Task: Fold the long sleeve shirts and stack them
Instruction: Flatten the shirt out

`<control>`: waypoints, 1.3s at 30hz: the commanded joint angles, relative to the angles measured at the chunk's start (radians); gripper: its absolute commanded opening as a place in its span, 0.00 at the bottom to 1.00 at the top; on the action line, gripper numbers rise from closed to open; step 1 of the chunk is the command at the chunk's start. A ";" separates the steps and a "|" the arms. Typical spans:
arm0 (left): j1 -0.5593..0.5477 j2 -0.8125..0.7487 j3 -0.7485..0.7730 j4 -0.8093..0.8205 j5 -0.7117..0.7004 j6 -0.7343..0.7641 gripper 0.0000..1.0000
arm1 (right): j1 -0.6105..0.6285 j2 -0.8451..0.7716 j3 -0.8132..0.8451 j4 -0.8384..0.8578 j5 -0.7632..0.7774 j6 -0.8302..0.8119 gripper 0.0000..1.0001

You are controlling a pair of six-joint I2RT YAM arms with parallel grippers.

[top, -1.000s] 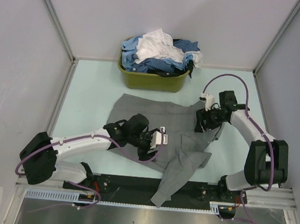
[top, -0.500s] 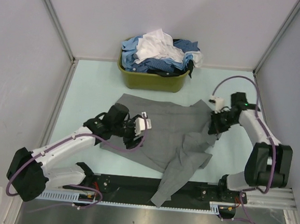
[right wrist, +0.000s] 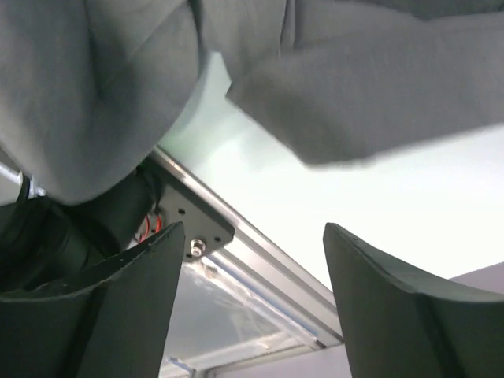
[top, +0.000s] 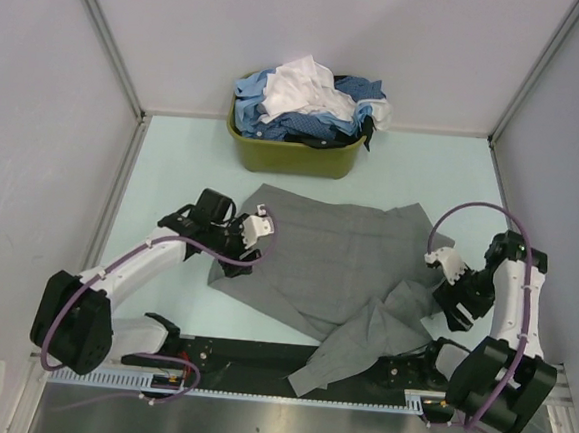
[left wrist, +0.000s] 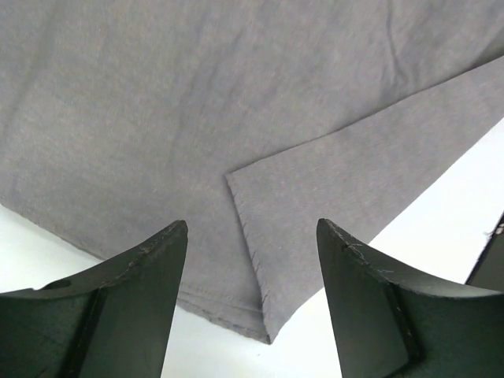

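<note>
A plain mid-grey long sleeve shirt (top: 326,260) lies spread on the table, one sleeve (top: 344,351) trailing over the near edge. My left gripper (top: 247,241) is open and empty over its left edge. In the left wrist view the jaws (left wrist: 252,228) stand wide above the shirt's hem corner (left wrist: 264,327) and a folded edge. My right gripper (top: 446,294) is open and empty by the shirt's right side. In the right wrist view (right wrist: 253,228) bunched grey cloth (right wrist: 94,94) hangs above it. More shirts (top: 308,103), white, blue and dark blue, are piled in the basket.
The olive-green basket (top: 294,157) stands at the back centre. A metal rail (top: 259,350) runs along the near table edge and shows in the right wrist view (right wrist: 260,244). Grey walls close in the left, right and back.
My left gripper moved left and back across the shirt to its left edge. My right arm swung right and nearer, and the shirt's right side now lies spread further right.
</note>
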 commanded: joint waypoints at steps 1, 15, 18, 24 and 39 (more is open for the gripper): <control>0.019 0.054 0.067 -0.007 -0.039 0.068 0.73 | -0.033 0.092 0.158 -0.137 -0.044 -0.074 0.77; 0.172 0.572 0.540 0.053 -0.032 -0.022 0.71 | 0.189 0.687 0.608 0.484 -0.132 0.694 0.77; 0.174 0.614 0.534 0.059 -0.047 -0.006 0.70 | 0.209 0.809 0.695 0.515 -0.132 0.758 0.80; 0.181 0.621 0.454 0.050 -0.082 0.014 0.68 | 0.281 0.944 0.760 0.574 -0.120 0.826 0.78; 0.361 0.494 0.341 -0.065 -0.055 0.042 0.00 | 0.438 1.096 1.128 0.578 -0.138 0.879 0.00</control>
